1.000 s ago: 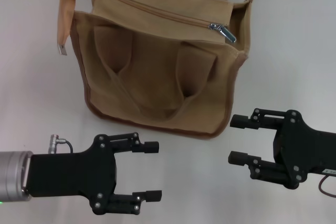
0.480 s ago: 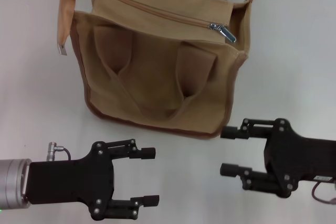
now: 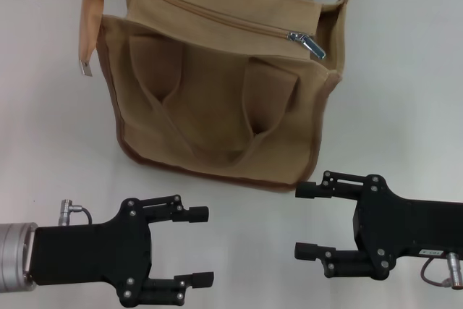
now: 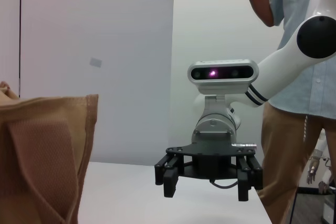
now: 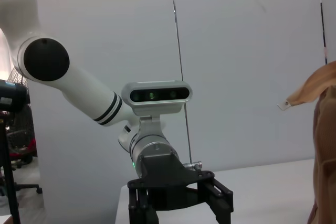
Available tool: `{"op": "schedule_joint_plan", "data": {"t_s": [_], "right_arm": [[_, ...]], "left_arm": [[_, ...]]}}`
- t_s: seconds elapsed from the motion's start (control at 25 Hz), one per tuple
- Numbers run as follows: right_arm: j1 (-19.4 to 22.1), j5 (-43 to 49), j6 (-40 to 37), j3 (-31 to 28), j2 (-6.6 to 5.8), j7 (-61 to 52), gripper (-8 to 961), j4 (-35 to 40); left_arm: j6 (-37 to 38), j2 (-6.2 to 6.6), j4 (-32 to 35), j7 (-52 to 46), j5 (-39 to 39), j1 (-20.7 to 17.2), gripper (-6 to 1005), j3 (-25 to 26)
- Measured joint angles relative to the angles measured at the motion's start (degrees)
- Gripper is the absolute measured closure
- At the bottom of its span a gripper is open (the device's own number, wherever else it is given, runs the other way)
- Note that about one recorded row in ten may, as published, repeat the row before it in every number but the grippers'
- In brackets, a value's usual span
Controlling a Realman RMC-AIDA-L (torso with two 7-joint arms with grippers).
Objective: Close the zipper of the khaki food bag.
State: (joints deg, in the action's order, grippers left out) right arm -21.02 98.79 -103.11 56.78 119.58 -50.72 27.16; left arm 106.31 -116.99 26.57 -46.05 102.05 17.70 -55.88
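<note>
The khaki food bag [image 3: 217,106] stands at the middle back of the white table, its two looped handles facing me. Its zipper [image 3: 217,12] runs along the top and looks drawn together, with the silver pull tab [image 3: 313,46] at the right end. My left gripper [image 3: 202,246] hovers open in front of the bag at the lower left, holding nothing. To the lower right, my right gripper [image 3: 304,221] is open and empty too. The left wrist view shows the bag's side [image 4: 47,150] and the right gripper [image 4: 206,187]. The right wrist view shows the left gripper [image 5: 181,211].
A loose side strap [image 3: 90,12] with a metal tip [image 3: 85,69] hangs down the bag's left side. The white table [image 3: 405,92] stretches on both sides of the bag. A person [image 4: 299,103] stands beyond the table's right side.
Both grippers have drawn back from the bag toward the table's near edge. The right one also shifted a little to the left. The bag has not moved.
</note>
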Motion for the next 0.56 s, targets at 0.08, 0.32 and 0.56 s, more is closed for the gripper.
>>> {"op": "schedule_joint_plan", "data": {"t_s": [0.08,0.32,0.56], "right_arm": [[0.00,0.00,-0.03,0.00,0.01,0.00,236,0.00],[-0.35,0.00,0.36,0.55,0.04,-0.14,212,0.00],[-0.53,0.00,0.57,0.61,0.04,-0.16,212,-0.01]], "left_arm": [[0.03,0.04,0.02,0.00,0.00,-0.04,256,0.01],[0.01,0.16,0.06,0.00,0.00,-0.05,256,-0.01],[-0.33,0.19,0.14,0.00,0.00,0.31,256,-0.03]]}}
